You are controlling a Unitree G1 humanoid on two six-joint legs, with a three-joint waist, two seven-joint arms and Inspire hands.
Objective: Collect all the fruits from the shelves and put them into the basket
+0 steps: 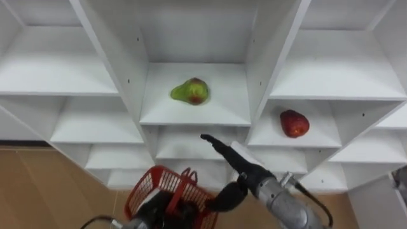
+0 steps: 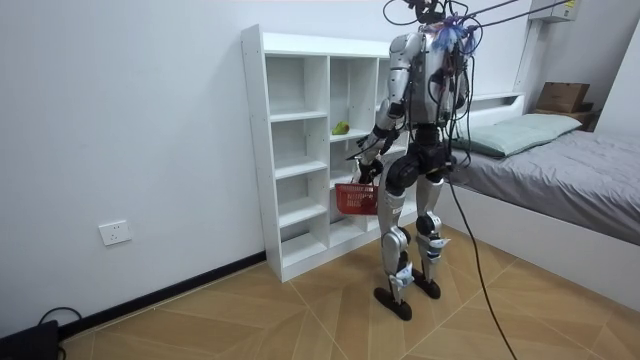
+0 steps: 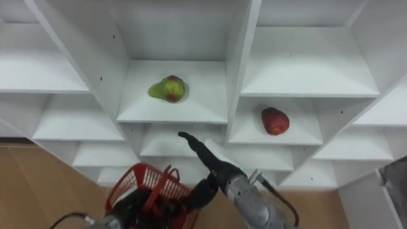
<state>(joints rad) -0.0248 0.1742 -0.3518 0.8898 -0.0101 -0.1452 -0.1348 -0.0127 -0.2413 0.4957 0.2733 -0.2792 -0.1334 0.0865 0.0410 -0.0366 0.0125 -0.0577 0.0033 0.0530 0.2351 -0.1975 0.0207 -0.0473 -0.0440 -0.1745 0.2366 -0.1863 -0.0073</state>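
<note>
Left eye view: the white closet (image 1: 257, 70) was seen from above and in front. A green fruit with a red blush (image 1: 191, 91) lay on the shelf of the centre column, towards the left of that compartment. A red fruit (image 1: 294, 123) lay in the compartment of the next column to the right, one level lower. The right hand (image 1: 236, 162) was raised in front of the shelf below the green fruit. Its fingers were straight and pointed towards that fruit, clear of it, and it held nothing. A red mesh basket (image 1: 166, 186) was at the lower edge, below and left of the right hand, with its handles standing up. The left hand (image 1: 154, 208) showed as a dark shape at the basket; it held the basket. Whether the basket contained any fruit could not be made out.

Room view: the robot stood upright on the wooden floor (image 2: 300, 320), facing the closet at close range. The basket (image 2: 356, 198) hung in front of its thighs, level with a lower shelf. The green fruit (image 2: 341, 128) was visible on a middle shelf. A bed (image 2: 560, 190) stood behind the robot at the room view's right, and a wall socket (image 2: 115, 232) was on the wall at the room view's left.

Right eye view: both fruits lay in the same compartments as noted above, neither one touched. The right hand was outstretched below the green fruit, and the basket was beneath it to the left.
</note>
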